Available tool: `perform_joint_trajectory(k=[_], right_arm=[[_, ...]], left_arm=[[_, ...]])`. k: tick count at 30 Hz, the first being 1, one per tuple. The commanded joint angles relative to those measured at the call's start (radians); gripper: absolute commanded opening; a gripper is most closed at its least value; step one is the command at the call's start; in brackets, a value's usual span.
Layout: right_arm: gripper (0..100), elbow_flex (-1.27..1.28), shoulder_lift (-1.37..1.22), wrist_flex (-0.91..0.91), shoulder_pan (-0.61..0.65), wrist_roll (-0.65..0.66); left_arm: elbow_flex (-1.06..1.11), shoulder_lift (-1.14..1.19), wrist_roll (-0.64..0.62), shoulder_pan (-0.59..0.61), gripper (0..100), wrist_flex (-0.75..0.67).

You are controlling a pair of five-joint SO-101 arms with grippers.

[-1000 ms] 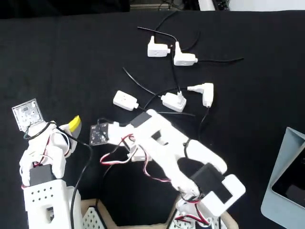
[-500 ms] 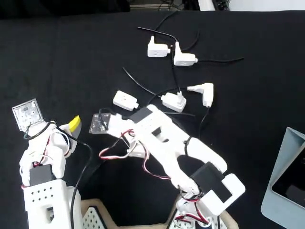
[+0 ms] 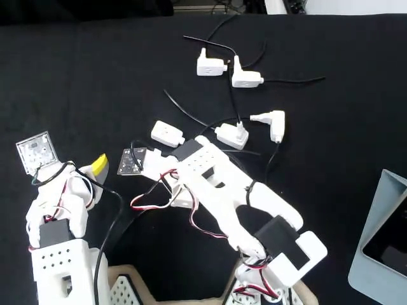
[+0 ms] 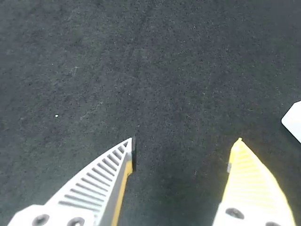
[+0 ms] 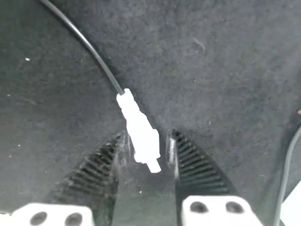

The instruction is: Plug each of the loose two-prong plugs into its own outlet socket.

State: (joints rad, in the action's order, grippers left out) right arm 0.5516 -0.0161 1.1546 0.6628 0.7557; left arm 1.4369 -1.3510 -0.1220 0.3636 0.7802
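A small white plug on a black cable lies on the black cloth between the fingers of my right gripper, which is open around it with little room on either side. From above, my right arm stretches across the table's middle to that white plug. Further back are a white outlet block, an angled plug, and a pair of white pieces side by side. My left gripper hangs open over bare cloth near the front left; its yellow finger shows from above.
Black cables trail across the cloth between the white pieces. A grey bin stands at the right edge. A white corner of something pokes in beside my left gripper.
My right arm has barely moved, keeping its gripper at the white plug. The left arm has stayed where it was.
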Motion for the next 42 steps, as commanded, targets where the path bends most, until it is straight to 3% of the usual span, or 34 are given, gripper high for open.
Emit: perform_joint_trajectory(k=[1, 32, 36, 42], right_arm=[[12.8, -0.022, 0.002, 0.009, 0.012, -0.005], [12.5, -0.076, -0.071, 0.011, 0.012, -0.012], [1.6, -0.076, -0.071, 0.009, 0.012, -0.011], [1.1, -0.099, -0.035, 0.081, 0.011, -0.012]], left_arm=[[-0.025, -0.008, 0.009, 0.005, 32, -0.025], [-0.024, -0.008, 0.009, 0.005, 32, -0.025], [-0.024, -0.008, 0.009, 0.005, 32, -0.025], [-0.024, -0.008, 0.009, 0.005, 32, -0.025]])
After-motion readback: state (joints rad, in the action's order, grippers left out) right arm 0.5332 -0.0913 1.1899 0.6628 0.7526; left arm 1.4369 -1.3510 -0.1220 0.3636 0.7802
